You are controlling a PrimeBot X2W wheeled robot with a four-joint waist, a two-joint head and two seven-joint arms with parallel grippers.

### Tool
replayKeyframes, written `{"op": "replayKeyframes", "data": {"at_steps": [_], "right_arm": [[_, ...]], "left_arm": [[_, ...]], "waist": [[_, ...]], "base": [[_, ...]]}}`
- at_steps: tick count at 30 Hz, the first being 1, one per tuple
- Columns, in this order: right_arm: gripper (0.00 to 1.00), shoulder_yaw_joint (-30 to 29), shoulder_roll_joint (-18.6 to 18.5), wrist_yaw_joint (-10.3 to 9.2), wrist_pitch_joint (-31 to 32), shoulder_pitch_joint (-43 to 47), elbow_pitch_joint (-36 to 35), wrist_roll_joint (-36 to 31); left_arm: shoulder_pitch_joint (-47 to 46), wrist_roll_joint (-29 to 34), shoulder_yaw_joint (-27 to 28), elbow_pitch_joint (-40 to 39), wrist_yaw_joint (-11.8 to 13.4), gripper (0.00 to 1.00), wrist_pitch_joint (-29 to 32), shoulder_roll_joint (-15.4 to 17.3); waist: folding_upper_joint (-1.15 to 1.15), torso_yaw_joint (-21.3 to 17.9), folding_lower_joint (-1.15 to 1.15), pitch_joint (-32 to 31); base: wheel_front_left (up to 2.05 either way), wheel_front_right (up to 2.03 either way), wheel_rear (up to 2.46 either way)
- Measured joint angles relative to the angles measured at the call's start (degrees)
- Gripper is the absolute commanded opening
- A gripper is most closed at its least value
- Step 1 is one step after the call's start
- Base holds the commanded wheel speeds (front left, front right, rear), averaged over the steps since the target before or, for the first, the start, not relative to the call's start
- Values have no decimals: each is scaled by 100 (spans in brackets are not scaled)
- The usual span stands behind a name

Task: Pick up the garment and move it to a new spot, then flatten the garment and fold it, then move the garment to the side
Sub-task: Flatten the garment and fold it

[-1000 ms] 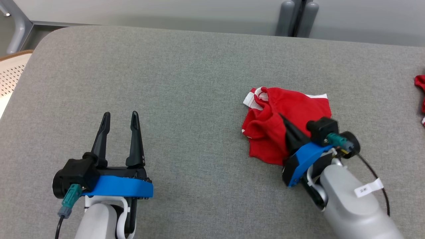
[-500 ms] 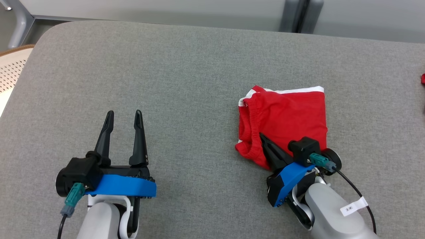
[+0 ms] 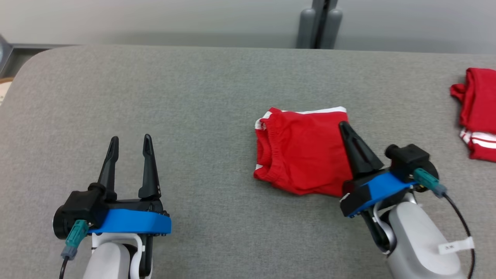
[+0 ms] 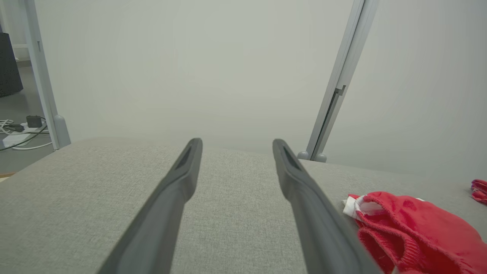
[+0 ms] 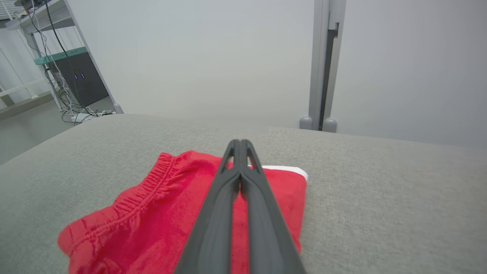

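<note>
Flatly folded red garment (image 3: 302, 155), white trim, left jaws apart, right jaws closed

Pale grey forearms (image 3: 418, 232), blue wrist brackets (image 3: 131, 223), long black tapered fingers (image 3: 148, 166), teal plugs (image 3: 75, 231), black cables (image 3: 460, 217), white tag (image 3: 453, 246) on right forearm.

The shorts (image 3: 302, 155) at the right gripper's (image 3: 343, 125) fingertips are bright red with a white hem band and white trim by the waistband. Both that gripper and the left gripper (image 3: 130, 138) have black fingers, a blue collar and a teal plug. The tabletop (image 3: 217, 89) is heathered grey. Right of the right gripper, a second garment (image 3: 478, 112) is red with white stripes.
</note>
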Motion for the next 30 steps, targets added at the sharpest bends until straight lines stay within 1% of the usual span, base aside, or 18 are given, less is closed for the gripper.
{"op": "replayKeyframes", "data": {"at_steps": [2, 3, 4, 5, 6, 7, 18, 24, 30], "right_arm": [[0, -345, -31, 0, -1, 237, -409, -74], [0, -345, -31, 0, -1, 237, -409, -74], [2, -463, -47, 0, 0, 318, -527, -103], [62, -558, -48, 0, -1, 397, -645, -124], [100, -669, -54, 0, -1, 477, -759, -164], [100, -838, -49, 0, -1, 649, -957, -207], [100, -1416, 53, 0, -1, 1466, -1679, -414], [100, -1682, 140, 0, -1, 1881, -1953, -505], [100, -1739, 191, 0, -1, 2062, -2014, -558]], "left_arm": [[60, 56, 76, 3, -20, 100, 0, -1], [60, 56, 76, 3, -20, 100, 0, -1], [71, 78, 103, 4, -22, 100, -1, -1], [87, 98, 141, 4, -25, 100, 0, -2], [105, 110, 162, 5, -33, 100, -1, -1], [149, 155, 221, 13, -60, 100, 0, -2], [453, 324, 483, 3, -122, 100, -1, -2], [611, 393, 561, -7, -149, 100, -1, -2], [660, 453, 623, -3, -149, 100, -1, -1]], "waist": [[0, -155, 0, -102], [0, -155, 0, -102], [0, -206, 0, -139], [0, -259, 0, -173], [0, -308, 0, -210], [0, -405, 0, -287], [0, -758, -1, -681], [0, -805, 0, -809], [0, -771, 0, -822]], "base": [[0, 0, 0], [0, 0, 0], [0, 0, 0], [0, 0, 0], [0, 0, 0], [0, 0, 0], [0, 0, 0], [0, 0, 0], [0, 0, 0]]}}
